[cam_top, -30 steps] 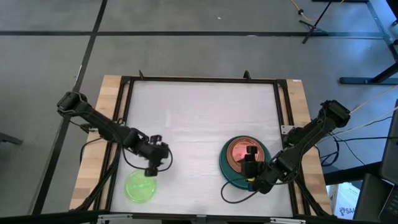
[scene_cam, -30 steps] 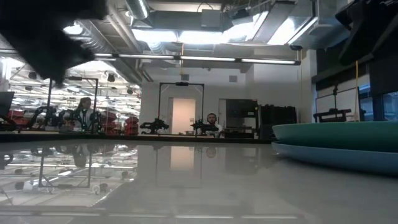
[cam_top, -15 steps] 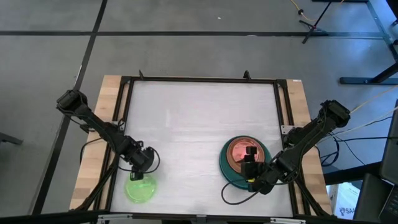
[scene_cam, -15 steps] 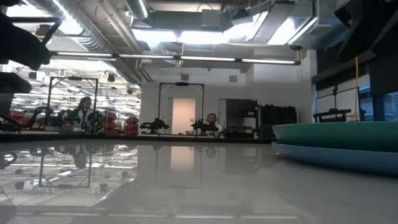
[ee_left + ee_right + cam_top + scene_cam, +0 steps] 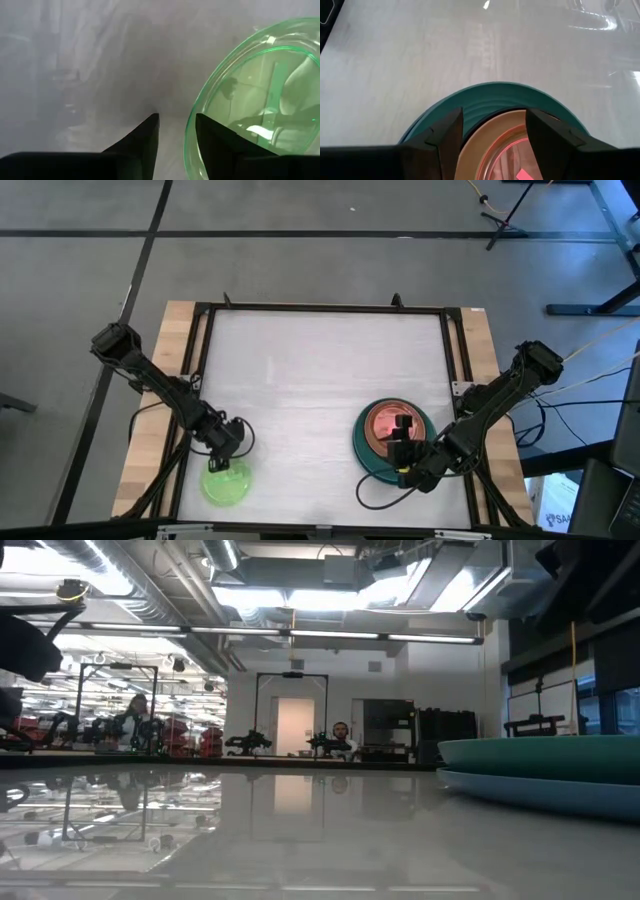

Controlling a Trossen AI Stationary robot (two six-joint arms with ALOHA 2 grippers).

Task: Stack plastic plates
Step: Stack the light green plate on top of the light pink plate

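Observation:
A small translucent neon-green plate (image 5: 227,483) lies flat on the table near its near-left corner. My left gripper (image 5: 226,454) stands at this plate's far rim, open by a narrow gap (image 5: 176,131). A stack sits at the near right: a blue-grey plate (image 5: 530,790) at the bottom, then a teal-green plate (image 5: 365,445), an orange-tan plate (image 5: 487,140) and a pink one (image 5: 385,423) on top. My right gripper (image 5: 404,452) is open above the stack's near side, its fingers either side of the orange-tan plate's rim (image 5: 492,131). My left gripper comes down at a slant onto the neon-green plate's far rim (image 5: 190,131). One finger (image 5: 212,145) is over the inside of the plate and the other is outside it. I cannot tell whether either finger touches the rim. The plate lies flat on the table.
The white tabletop (image 5: 320,370) is bare across its far half and middle. A dark metal frame (image 5: 320,308) borders it, with wooden strips at the left and right. A cable (image 5: 375,500) loops near the stack. People sit in the room beyond the table (image 5: 340,740).
My left gripper has moved toward the table's near-left corner and down to the far rim of the neon-green plate. Most of that move came in the first half second. The plates have not moved.

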